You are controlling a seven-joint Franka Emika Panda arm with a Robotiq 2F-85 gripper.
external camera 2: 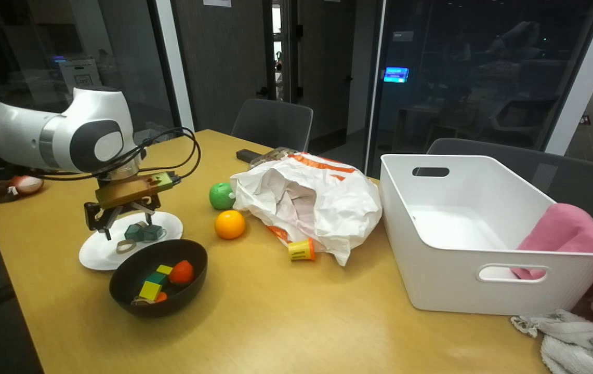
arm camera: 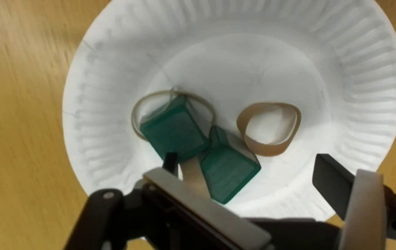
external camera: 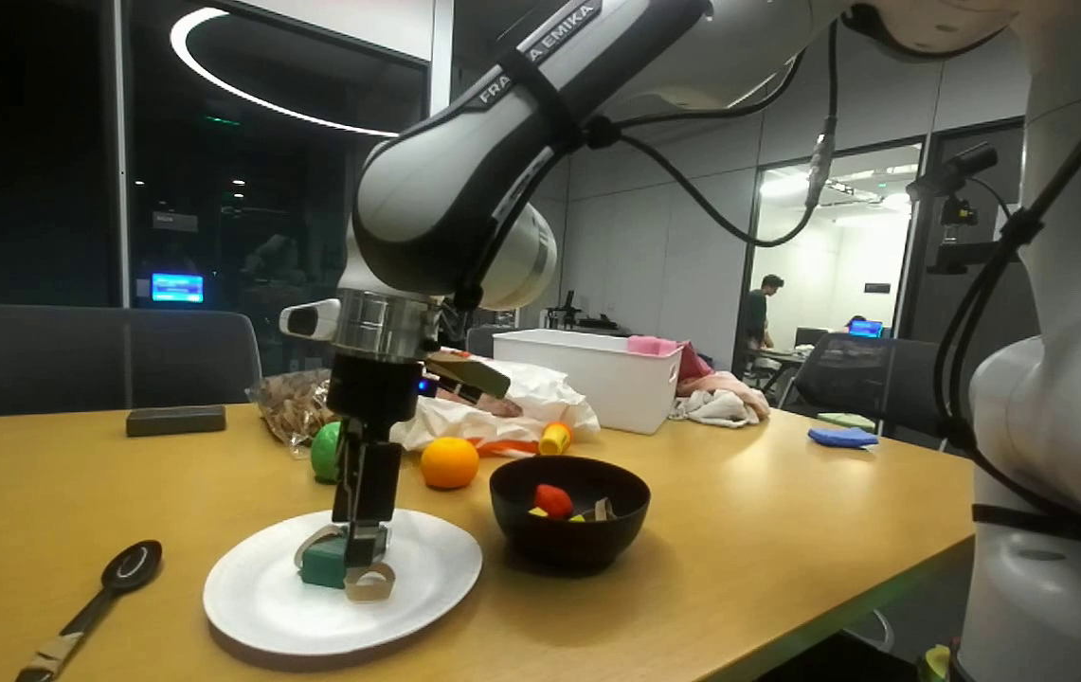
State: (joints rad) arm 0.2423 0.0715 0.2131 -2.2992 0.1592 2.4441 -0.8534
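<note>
My gripper (arm camera: 248, 170) points down over a white paper plate (arm camera: 253, 62), its jaws wide apart with nothing gripped. Two green blocks lie on the plate. The upper-left block (arm camera: 175, 130) is partly behind one fingertip in the wrist view; whether they touch I cannot tell. Against its corner leans a lower block (arm camera: 230, 172), which lies between the fingers. A wide tan band (arm camera: 269, 149) rests right beside that lower block. Around the upper-left block loops a thin band (arm camera: 135, 114). A tan strip (arm camera: 194, 173) is half hidden under the near finger.
Close to the plate stands a black bowl (external camera: 568, 549) holding yellow and green blocks and a red piece. An orange (external camera 2: 229, 224), a green fruit (external camera 2: 222, 196), a white bag (external camera 2: 348, 208), a yellow tub (external camera 2: 300, 250), a white bin (external camera 2: 452, 285) and a black spoon (external camera: 130, 566) share the table.
</note>
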